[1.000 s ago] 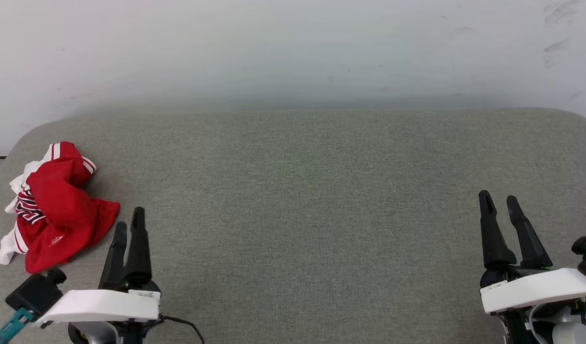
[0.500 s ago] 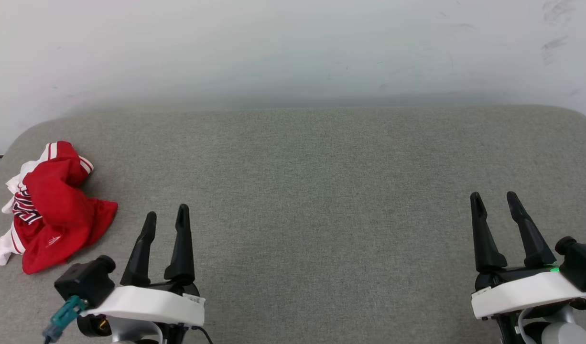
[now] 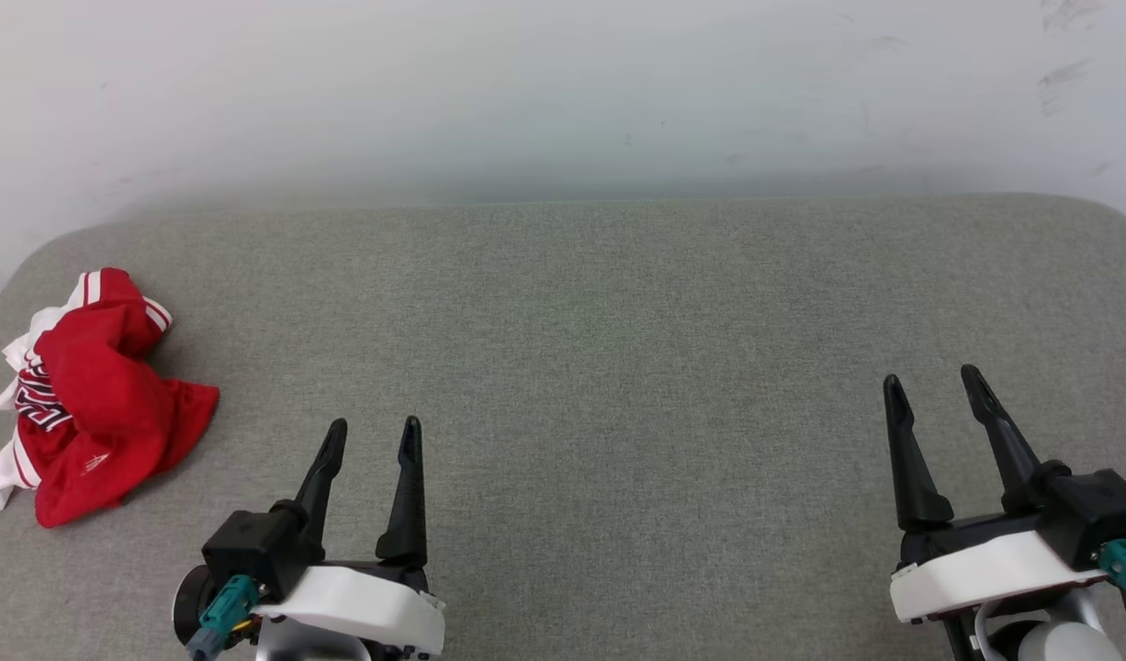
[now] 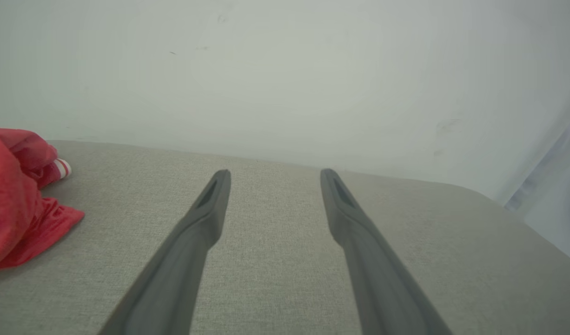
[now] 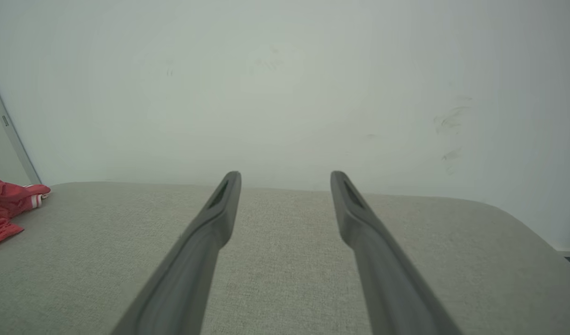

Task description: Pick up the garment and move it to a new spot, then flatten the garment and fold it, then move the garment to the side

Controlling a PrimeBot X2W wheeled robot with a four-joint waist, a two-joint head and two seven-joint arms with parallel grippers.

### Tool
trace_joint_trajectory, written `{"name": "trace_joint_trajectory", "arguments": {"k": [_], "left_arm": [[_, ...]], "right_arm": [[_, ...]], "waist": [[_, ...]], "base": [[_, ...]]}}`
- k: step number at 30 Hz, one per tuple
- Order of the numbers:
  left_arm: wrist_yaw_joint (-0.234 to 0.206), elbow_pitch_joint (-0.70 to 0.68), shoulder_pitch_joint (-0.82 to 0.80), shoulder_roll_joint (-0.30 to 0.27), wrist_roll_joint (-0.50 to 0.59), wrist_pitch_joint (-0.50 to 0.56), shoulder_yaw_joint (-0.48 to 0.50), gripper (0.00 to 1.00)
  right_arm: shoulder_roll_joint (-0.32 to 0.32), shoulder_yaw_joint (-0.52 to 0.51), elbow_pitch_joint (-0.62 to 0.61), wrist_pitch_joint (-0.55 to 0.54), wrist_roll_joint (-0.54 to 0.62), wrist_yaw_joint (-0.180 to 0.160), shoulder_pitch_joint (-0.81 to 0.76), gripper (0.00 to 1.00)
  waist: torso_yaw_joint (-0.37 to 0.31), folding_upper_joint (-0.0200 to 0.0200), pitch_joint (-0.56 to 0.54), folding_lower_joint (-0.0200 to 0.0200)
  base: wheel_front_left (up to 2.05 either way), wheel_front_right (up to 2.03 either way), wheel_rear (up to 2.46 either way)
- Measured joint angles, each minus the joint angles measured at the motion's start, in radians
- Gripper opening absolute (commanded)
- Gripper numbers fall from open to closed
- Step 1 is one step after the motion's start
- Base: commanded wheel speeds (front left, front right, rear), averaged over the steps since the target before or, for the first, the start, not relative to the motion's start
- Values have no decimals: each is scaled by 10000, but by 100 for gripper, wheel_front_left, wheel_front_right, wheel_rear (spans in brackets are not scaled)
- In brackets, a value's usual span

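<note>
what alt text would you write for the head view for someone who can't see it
A crumpled red and white garment lies at the far left of a grey fabric surface. The left gripper and right gripper are open and empty at the bottom, pointing toward a white wall.

Head overlooks table [image 3: 618,303]; low wrist views share it.

Holds the left gripper [image 3: 375,424] at the lower left of the head view, fingers [image 3: 405,500] spread wide, empty, pointing up. Holds the right gripper [image 3: 931,376] at the lower right, equally spread and empty, tips leaning slightly left. Carries a white wrist shell [image 3: 352,610] and black camera block [image 3: 255,551] behind each.
</note>
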State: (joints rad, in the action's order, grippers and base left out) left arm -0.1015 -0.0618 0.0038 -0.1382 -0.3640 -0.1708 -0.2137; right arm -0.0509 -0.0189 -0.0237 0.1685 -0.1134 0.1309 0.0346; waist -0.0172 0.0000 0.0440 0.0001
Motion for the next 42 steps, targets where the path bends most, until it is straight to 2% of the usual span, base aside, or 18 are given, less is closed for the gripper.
{"name": "trace_joint_trajectory", "arguments": {"k": [6,15,19,24,29,42], "left_arm": [[-125,88,-7,-27,150,-132,-255,100],[234,52,49,242,690,-328,123,100],[508,90,143,479,813,-422,493,100],[1058,267,348,784,652,-525,1131,100],[1547,525,400,853,1273,-617,1300,100],[1557,639,428,871,2121,-849,1162,100]], "right_arm": [[0,48,-17,161,650,0,-15,100],[0,-71,-146,353,947,0,-30,100],[0,-104,-94,430,717,2,-107,100],[-2,-240,228,516,-247,0,-185,100],[0,-86,334,612,-213,2,-223,100],[-2,98,267,878,619,2,-238,100]], "waist": [[-13,0,30,-1],[-19,0,96,0],[-26,0,99,0],[-38,0,92,-1],[-57,0,117,0],[72,0,135,-1]], "base": [[0,0,0],[0,0,0],[0,0,0],[0,0,0],[0,0,0],[0,0,0]]}}
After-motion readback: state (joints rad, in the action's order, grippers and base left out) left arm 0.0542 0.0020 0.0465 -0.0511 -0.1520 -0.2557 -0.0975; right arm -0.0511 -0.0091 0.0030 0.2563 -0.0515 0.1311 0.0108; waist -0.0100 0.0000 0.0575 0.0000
